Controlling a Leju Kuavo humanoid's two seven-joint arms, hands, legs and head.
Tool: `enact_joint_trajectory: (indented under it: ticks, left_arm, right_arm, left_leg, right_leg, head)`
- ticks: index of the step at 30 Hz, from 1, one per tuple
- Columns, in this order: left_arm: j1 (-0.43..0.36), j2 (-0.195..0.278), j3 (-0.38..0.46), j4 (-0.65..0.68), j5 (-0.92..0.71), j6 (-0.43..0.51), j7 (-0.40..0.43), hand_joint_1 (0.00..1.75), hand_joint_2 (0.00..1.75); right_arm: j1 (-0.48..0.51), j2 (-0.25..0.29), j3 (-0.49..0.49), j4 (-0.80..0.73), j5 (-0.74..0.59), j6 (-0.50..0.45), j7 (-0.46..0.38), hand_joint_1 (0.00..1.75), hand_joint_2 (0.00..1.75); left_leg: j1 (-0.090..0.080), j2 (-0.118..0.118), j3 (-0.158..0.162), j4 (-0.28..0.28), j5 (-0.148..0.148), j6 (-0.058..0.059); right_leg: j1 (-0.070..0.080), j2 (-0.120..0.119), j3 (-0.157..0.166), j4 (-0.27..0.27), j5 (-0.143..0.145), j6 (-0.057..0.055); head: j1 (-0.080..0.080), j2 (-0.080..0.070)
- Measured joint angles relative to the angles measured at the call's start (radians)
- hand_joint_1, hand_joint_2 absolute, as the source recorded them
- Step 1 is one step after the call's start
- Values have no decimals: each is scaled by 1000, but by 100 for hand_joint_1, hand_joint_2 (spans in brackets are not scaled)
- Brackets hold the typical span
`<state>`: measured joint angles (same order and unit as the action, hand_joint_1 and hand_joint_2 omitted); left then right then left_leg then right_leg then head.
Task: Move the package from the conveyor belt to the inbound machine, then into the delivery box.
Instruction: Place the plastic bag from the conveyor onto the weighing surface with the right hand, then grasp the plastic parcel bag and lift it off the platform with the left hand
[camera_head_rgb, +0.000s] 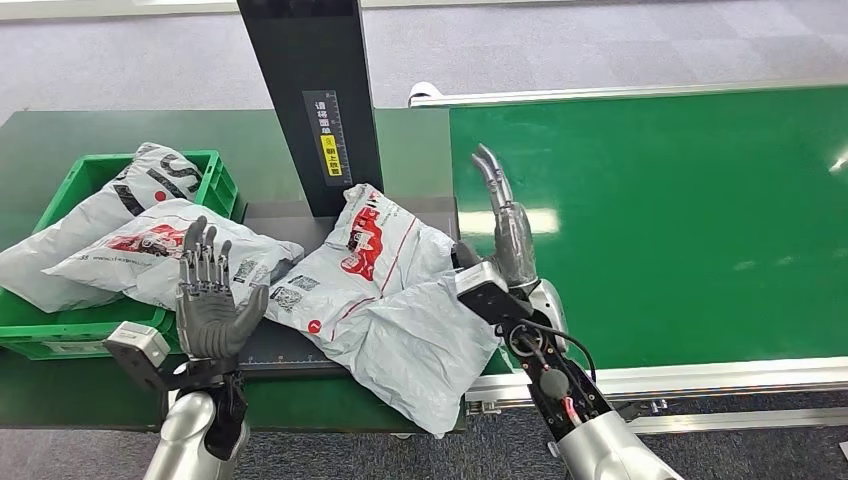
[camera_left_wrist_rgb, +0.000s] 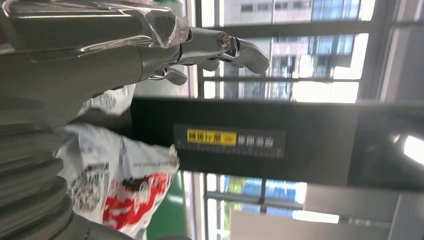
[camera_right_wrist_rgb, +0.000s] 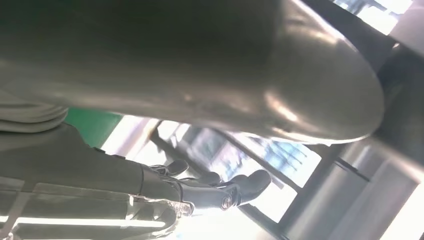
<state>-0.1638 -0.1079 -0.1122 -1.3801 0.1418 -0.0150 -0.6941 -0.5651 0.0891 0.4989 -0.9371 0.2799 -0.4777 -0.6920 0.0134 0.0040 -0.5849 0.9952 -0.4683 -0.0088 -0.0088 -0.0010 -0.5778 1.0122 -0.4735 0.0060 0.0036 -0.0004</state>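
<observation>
Both robot hands — left (camera_head_rgb: 207, 300), right (camera_head_rgb: 503, 225) — empty, fingers apart (package (camera_head_rgb: 385, 290) between).

My right hand (camera_head_rgb: 503, 225) hides the package's (camera_head_rgb: 385, 290) right edge. The scanner post (camera_head_rgb: 310, 100) runs off the far edge, its label (camera_head_rgb: 330, 135) too small to read.

Silver arms, grey left robot hand (camera_head_rgb: 208, 300), right robot hand (camera_head_rgb: 507, 225), black wrist cables

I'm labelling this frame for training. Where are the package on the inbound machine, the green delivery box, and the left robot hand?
package (camera_head_rgb: 385, 285): head view, on its grey middle, beside the red print.
green delivery box (camera_head_rgb: 218, 180): head view, on its far right rim.
left robot hand (camera_head_rgb: 207, 305): head view, on the open palm.
</observation>
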Motion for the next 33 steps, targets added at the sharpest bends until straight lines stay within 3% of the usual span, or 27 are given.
enact_joint_trajectory:
  ticks: [5,11,17,21,25,29,33]
  left_arm:
    - [-12,10,-28,36,-37,-25,0,0,175]
    - [-12,13,-37,53,-108,8,-1,0,175]
    - [-15,13,-60,66,-166,65,-3,0,175]
    - [-34,12,-91,83,-215,122,11,0,175]
    - [-82,11,-157,144,-395,221,100,0,175]
    - [-139,10,-244,249,-665,367,260,0,175]
    - [-175,10,-311,333,-817,399,360,0,175]
  right_arm:
    - [74,-8,-110,-98,-207,194,-1,0,0]
    - [183,-1,-236,-211,-270,261,-3,0,0]
    - [245,13,-299,-238,-310,306,36,0,0]
    - [268,15,-306,-213,-314,352,107,0,175]
    - [284,19,-304,-185,-273,345,154,0,175]
    - [293,20,-291,-163,-221,339,233,0,175]
    - [299,21,-277,-143,-196,343,262,0,175]
  left_leg:
    - [0,-1,0,0,0,0]
    - [0,-1,-1,0,-1,0]
    - [0,0,-1,0,-1,0]
    - [0,-1,-1,0,-1,0]
    - [0,-2,-1,0,-1,0]
    - [0,-1,-1,0,-1,0]
    - [0,-1,-1,0,-1,0]
  right_leg:
    - [0,0,0,0,0,0]
    - [0,0,0,0,0,0]
    - [0,0,0,0,0,0]
    - [0,0,0,0,0,0]
    - [0,0,0,0,0,0]
    - [0,0,0,0,0,0]
    - [0,0,0,0,0,0]
  head:
    - [0,0]
    - [0,0]
    - [0,0]
    - [0,0]
    - [0,0]
    - [0,0]
    - [0,0]
